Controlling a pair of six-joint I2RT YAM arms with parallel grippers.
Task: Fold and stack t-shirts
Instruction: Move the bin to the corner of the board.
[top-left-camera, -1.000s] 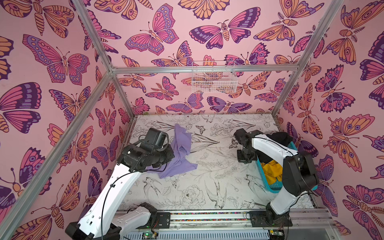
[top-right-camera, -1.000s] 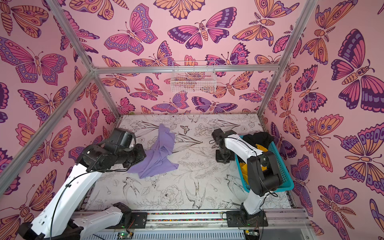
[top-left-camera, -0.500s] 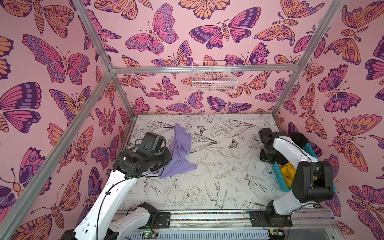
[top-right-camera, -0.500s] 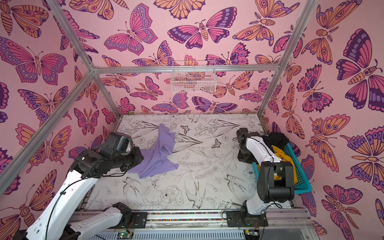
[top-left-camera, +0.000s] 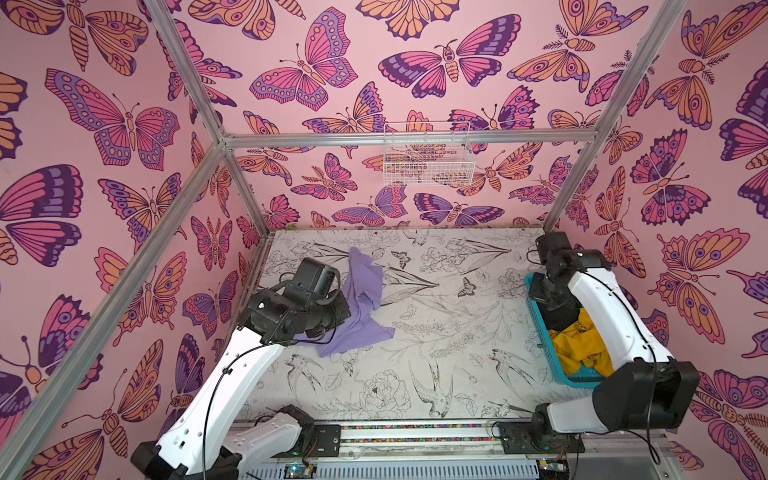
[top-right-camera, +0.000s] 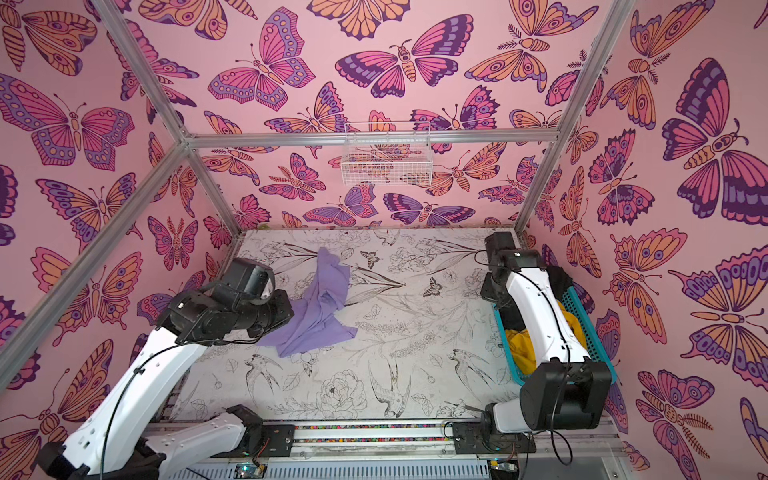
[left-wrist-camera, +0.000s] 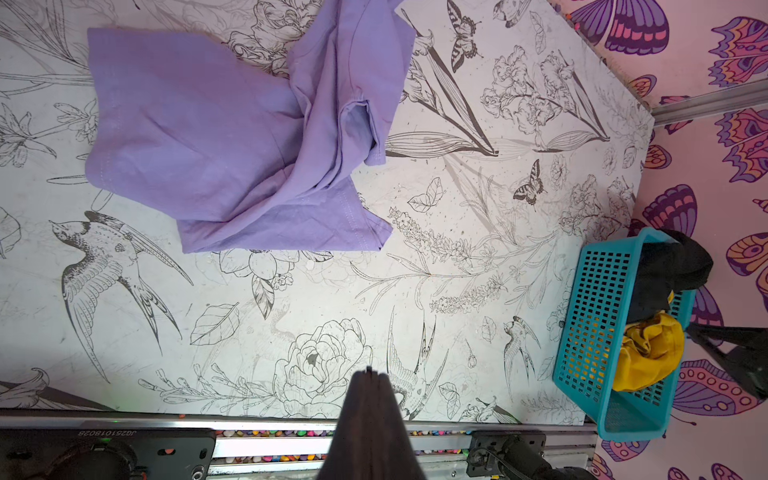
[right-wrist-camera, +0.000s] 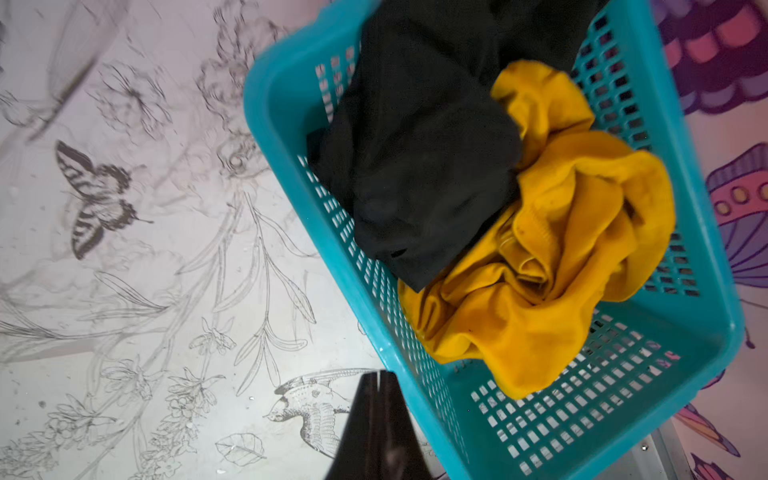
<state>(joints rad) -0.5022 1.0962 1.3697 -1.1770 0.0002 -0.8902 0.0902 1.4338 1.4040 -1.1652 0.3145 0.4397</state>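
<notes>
There's the purple shirt lying crumpled on the table, left of centre, one sleeve flipped open on top, hem stitching plain in the left wrist view. The left arm reaches in from the front, its black wrist covering the shirt's left edge in both top views. The left gripper: jaws pressed together, nothing between them, held clear above the table. Over to the right, the basket sits at the table's right edge. Inside, the black shirt is bunched at the far end, the yellow shirt heaped at the near end, the two touching, black lapping over yellow. The right gripper: jaws together too, empty, tip just beside the basket's long rim in the right wrist view. The right arm arches over the basket, hiding part of it
</notes>
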